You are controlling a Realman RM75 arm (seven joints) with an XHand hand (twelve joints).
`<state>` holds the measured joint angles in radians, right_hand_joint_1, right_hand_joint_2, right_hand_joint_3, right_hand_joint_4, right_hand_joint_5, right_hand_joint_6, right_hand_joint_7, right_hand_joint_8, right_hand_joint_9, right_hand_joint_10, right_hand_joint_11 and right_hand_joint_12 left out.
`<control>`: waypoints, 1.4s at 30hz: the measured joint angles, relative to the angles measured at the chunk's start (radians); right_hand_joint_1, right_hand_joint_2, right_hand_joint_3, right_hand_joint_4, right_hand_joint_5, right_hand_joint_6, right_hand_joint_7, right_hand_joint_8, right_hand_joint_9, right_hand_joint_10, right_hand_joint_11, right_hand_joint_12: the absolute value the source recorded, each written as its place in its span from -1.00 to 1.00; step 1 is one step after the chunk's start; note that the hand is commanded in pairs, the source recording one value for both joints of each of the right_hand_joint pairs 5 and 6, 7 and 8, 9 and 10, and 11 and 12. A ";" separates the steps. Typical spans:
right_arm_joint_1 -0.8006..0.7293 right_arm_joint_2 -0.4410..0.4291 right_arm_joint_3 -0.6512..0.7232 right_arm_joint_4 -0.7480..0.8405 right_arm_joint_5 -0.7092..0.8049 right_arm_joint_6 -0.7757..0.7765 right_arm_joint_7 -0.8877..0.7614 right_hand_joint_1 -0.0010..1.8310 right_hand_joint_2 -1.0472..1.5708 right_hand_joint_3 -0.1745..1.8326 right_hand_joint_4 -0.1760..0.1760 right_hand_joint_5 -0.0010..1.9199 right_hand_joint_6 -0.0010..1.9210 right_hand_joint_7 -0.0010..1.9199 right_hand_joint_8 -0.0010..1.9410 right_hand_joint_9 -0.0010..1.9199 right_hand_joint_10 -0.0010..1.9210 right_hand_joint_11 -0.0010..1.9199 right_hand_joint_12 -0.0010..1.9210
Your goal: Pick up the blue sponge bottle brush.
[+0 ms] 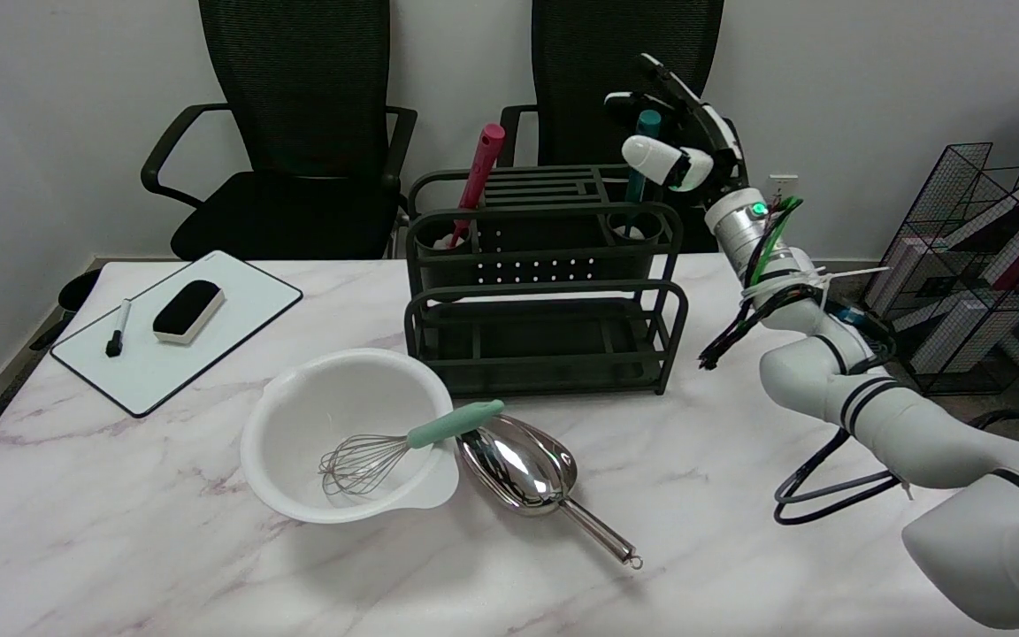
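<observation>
a: what's the right arm (pixel 881 416) made of?
b: smooth white rounded segments with thin black bands at the joints, and a silver wrist cuff with a small green light.
a: and the hand (pixel 682 133)?
b: black and white, with white fingertips (pixel 647 152). loose black, green cables (pixel 744 310) hang tied with white zip ties.

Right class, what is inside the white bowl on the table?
A wire whisk lies in the white bowl, its mint-green handle sticking out over the rim. Nothing else shows inside; the wires hide little.
</observation>
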<state>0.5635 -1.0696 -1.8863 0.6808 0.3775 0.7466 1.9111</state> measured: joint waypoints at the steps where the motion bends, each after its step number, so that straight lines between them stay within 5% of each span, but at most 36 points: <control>1: 0.000 -0.003 -0.001 0.001 -0.003 -0.002 0.000 0.32 -0.29 0.09 0.00 -0.75 -0.75 -0.23 -0.24 -0.42 -0.42 -0.56 -0.56; 14: -0.005 -0.018 -0.005 0.034 -0.023 -0.015 -0.001 0.35 -0.20 0.02 0.00 -0.68 -0.68 -0.17 -0.18 -0.36 -0.36 -0.36 -0.36; 18: -0.010 -0.019 -0.004 0.045 -0.026 -0.017 -0.001 0.38 -0.10 -0.10 0.00 -0.67 -0.67 -0.14 -0.15 -0.13 -0.13 -0.14 -0.14; 23: -0.019 -0.019 -0.003 0.057 -0.028 -0.019 -0.001 0.40 -0.02 -0.15 0.00 -0.61 -0.61 -0.08 -0.09 -0.01 -0.01 -0.12 -0.12; 30: -0.029 -0.019 -0.002 0.071 -0.028 -0.020 -0.001 0.34 0.14 -0.03 0.00 -0.01 -0.02 0.39 0.37 0.36 0.36 0.02 0.01; 35: -0.036 -0.020 0.002 0.077 -0.023 -0.022 -0.001 0.21 0.39 -0.16 0.00 0.45 0.45 0.70 0.68 0.65 0.65 0.31 0.31; 42: -0.043 -0.021 0.004 0.082 0.000 -0.025 -0.001 0.16 0.50 -0.17 0.00 0.71 0.71 0.87 0.85 0.80 0.80 0.59 0.59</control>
<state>0.5201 -1.0909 -1.8822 0.7624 0.3773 0.7220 1.9100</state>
